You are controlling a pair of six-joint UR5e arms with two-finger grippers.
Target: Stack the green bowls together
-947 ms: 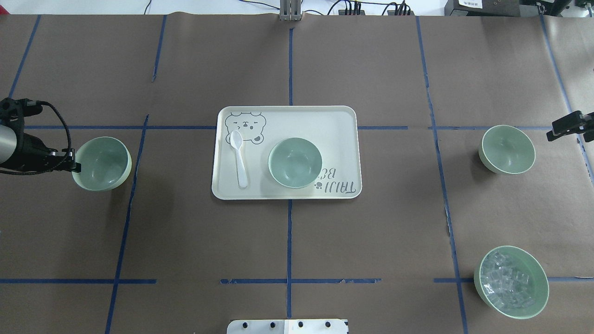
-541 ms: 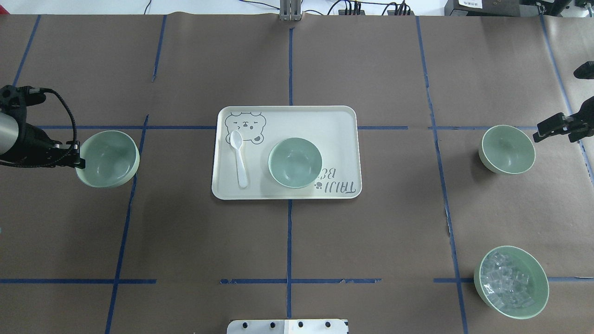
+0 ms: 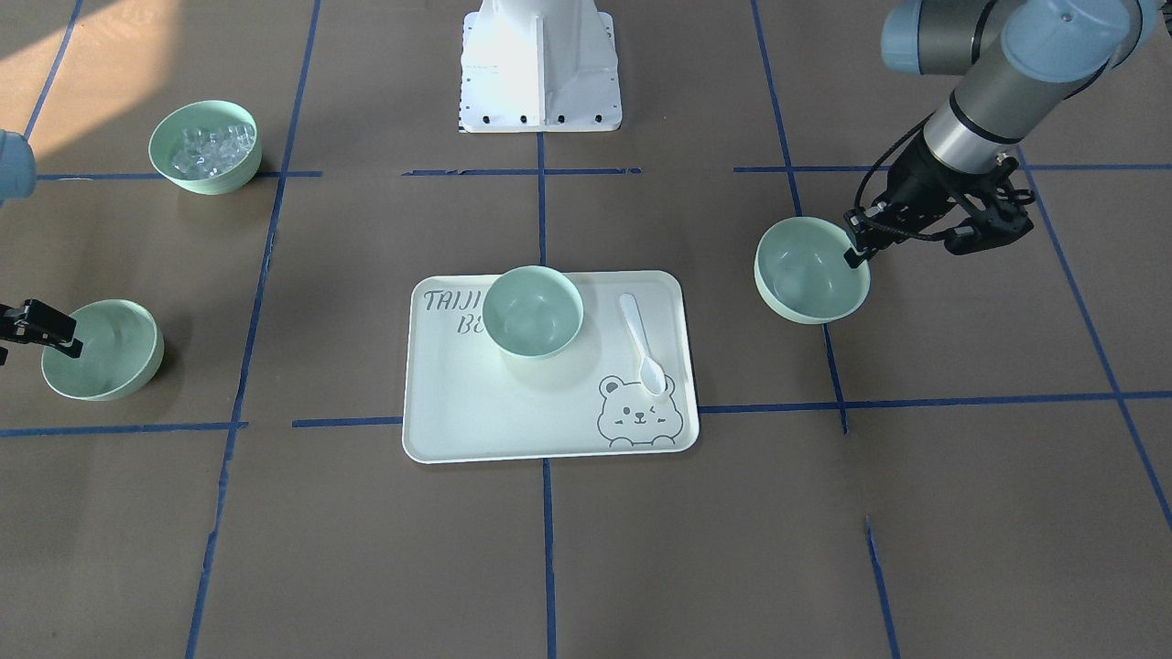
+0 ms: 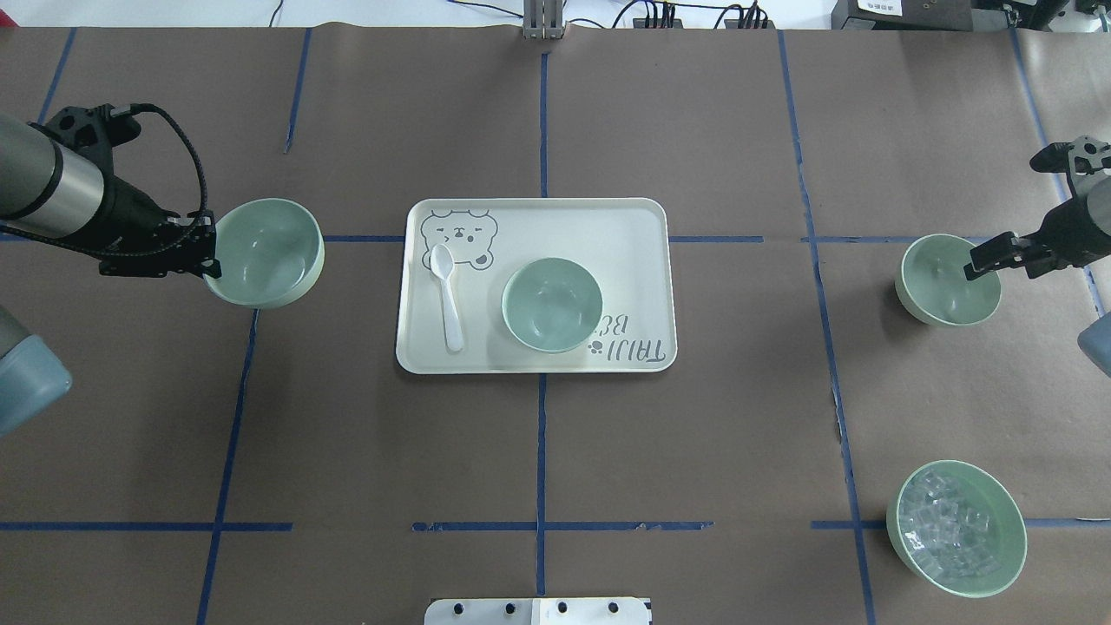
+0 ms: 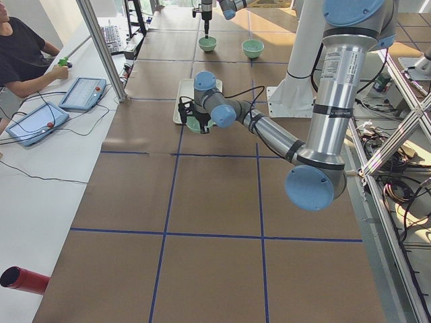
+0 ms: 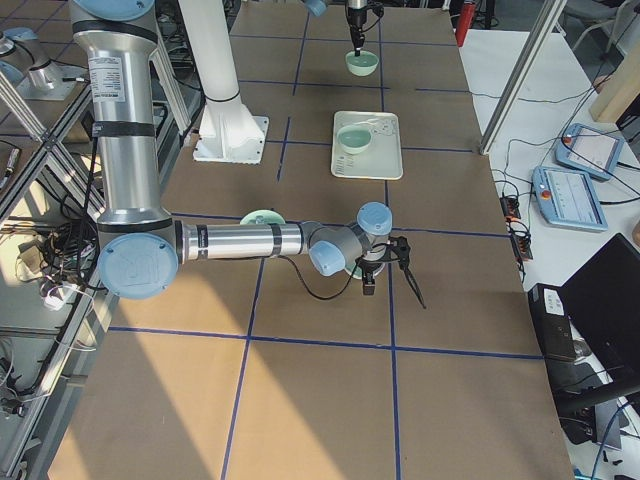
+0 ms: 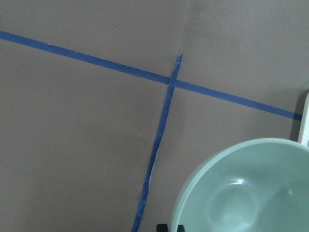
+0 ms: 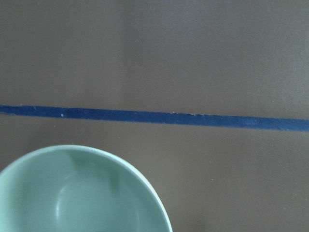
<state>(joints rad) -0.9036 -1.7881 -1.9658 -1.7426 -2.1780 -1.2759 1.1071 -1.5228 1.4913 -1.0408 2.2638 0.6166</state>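
Observation:
Four pale green bowls are in view. One bowl (image 4: 552,304) sits on the bear tray (image 4: 625,227). My left gripper (image 4: 208,253) is shut on the left rim of a second bowl (image 4: 267,252) and holds it above the table, left of the tray; this bowl also fills the lower right of the left wrist view (image 7: 246,188). The third bowl (image 4: 946,282) rests on the table at the right. My right gripper (image 4: 981,263) is open, with one finger over this bowl's outer rim. This bowl also shows in the right wrist view (image 8: 72,193).
A white spoon (image 4: 447,295) lies on the tray's left half. The fourth bowl, with clear ice cubes (image 4: 955,528), stands at the near right. Blue tape lines cross the brown table. The robot base plate (image 4: 538,610) is at the near edge.
My left gripper has lifted its bowl and carried it right and away, toward the tray. My right gripper has moved in from the right edge to the right bowl's rim.

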